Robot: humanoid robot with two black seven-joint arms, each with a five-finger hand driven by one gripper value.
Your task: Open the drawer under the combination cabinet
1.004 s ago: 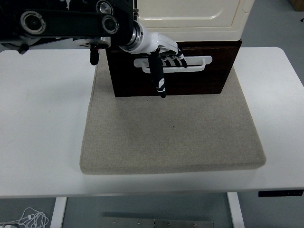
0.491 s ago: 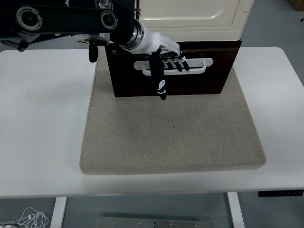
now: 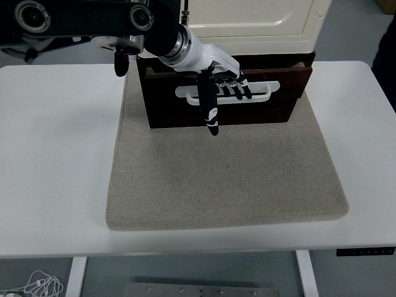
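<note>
A dark brown drawer [image 3: 260, 108] sits under the cream cabinet [image 3: 253, 25] at the back of the grey mat [image 3: 223, 179]. Its front stands out a little from the cabinet, with a thin gap showing along its top edge. A white bar handle [image 3: 272, 86] runs across the drawer front. My left hand [image 3: 219, 80] comes in from the upper left, white with black fingers [image 3: 237, 90]. Several of them are hooked down behind the handle, while the thumb points straight down over the drawer front. Part of my other hand shows at the upper left.
The mat lies on a white table [image 3: 55, 154], whose near edge runs along the bottom of the view. The black left arm [image 3: 86, 21] spans the upper left corner. Grey floor shows at the right and below the table.
The drawer front has slid slightly toward me, opening a gap under the cabinet. My left hand came forward and a little right with the handle.
</note>
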